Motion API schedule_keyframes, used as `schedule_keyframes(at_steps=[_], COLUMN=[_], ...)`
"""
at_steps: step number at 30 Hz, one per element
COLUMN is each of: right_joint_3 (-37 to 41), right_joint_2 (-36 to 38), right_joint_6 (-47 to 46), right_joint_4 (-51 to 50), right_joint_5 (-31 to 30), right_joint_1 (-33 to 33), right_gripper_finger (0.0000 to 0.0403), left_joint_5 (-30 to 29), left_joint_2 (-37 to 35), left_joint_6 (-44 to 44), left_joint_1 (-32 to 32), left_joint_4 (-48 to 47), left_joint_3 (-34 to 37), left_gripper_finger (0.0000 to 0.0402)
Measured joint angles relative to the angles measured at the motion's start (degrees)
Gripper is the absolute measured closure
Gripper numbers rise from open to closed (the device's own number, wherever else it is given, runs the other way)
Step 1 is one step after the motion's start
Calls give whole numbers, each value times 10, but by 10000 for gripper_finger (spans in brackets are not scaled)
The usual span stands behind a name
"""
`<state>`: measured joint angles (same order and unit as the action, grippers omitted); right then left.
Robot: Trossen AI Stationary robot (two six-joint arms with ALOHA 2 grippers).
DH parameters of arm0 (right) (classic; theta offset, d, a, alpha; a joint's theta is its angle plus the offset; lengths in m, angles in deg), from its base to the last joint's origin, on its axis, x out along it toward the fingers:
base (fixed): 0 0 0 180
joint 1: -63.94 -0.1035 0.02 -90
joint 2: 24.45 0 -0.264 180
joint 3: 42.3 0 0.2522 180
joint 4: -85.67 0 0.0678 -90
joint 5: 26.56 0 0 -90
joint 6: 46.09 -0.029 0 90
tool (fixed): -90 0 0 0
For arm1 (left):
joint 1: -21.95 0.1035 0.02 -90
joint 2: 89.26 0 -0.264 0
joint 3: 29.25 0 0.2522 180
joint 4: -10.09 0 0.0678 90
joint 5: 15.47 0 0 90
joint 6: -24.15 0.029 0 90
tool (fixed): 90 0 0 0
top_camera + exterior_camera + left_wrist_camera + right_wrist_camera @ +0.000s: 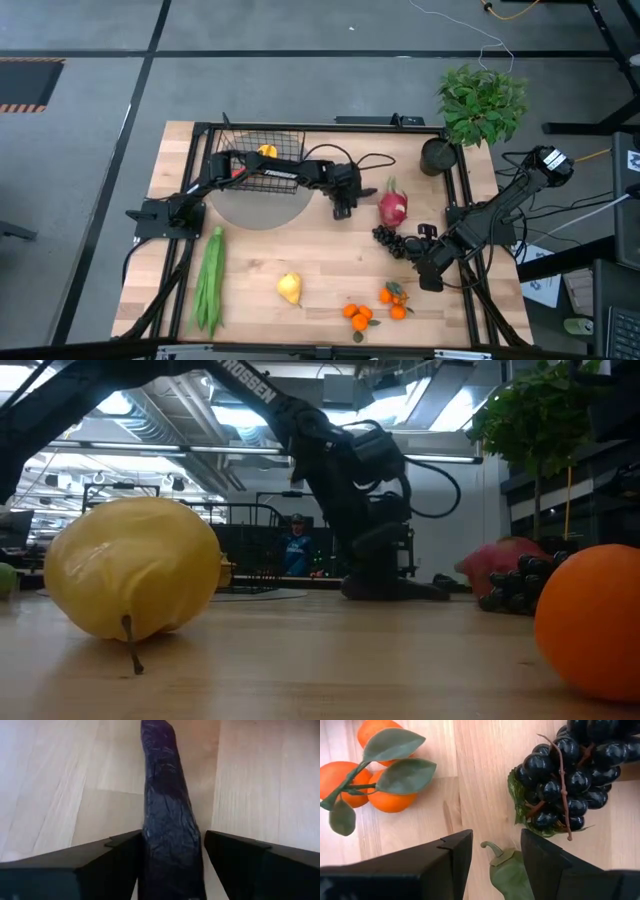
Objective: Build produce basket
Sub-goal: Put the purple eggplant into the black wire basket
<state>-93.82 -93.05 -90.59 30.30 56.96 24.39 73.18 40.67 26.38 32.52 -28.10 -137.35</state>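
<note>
The black wire basket (262,150) stands at the table's far left with a yellow pepper (267,152) in it. My left gripper (343,207) is low on the table, right of the basket. It is open, with one finger on each side of a dark purple eggplant (167,815) that lies on the wood. My right gripper (430,275) is open near the table's right edge, just near of the dark grapes (570,770). A green stalked thing (507,870) shows between its fingers. The pink dragon fruit (392,207), the yellow pear (289,288), the oranges (358,315) and the green beans (210,280) lie on the table. My left gripper straddles the eggplant's thicker part (170,860), coming from above with the fingers across it. One finger (125,852) stands right against its side; I cannot tell whether it touches. A thin gap shows at the other finger (225,850). The eggplant lies on the table. My right gripper: I cannot tell whether it touches the green stalked thing.
A grey round mat (262,207) lies near of the basket. A dark cup (437,157) and a leafy potted plant (482,103) stand at the far right corner. More oranges with leaves (393,300) lie left of my right gripper.
</note>
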Motion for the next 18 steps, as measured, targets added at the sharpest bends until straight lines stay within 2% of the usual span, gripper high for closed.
schedule_keyframes(at_steps=[3,6,12,18], right_joint_3=[0,0,0,0], right_joint_2=[0,0,0,0], right_joint_6=[0,0,0,0], right_joint_4=[0,0,0,1], right_joint_5=[0,0,0,-1], right_joint_1=[0,0,0,0], right_gripper_finger=[247,247,247,247], left_joint_5=[-44,-132,-381,-533], left_joint_2=[-8,-23,-85,-167], left_joint_6=[-25,-45,-114,-158], left_joint_1=[-9,-25,-68,-129], left_joint_4=[2,-15,-142,-206], left_joint_3=[2,0,-30,-33], left_gripper_finger=[251,299,299,299])
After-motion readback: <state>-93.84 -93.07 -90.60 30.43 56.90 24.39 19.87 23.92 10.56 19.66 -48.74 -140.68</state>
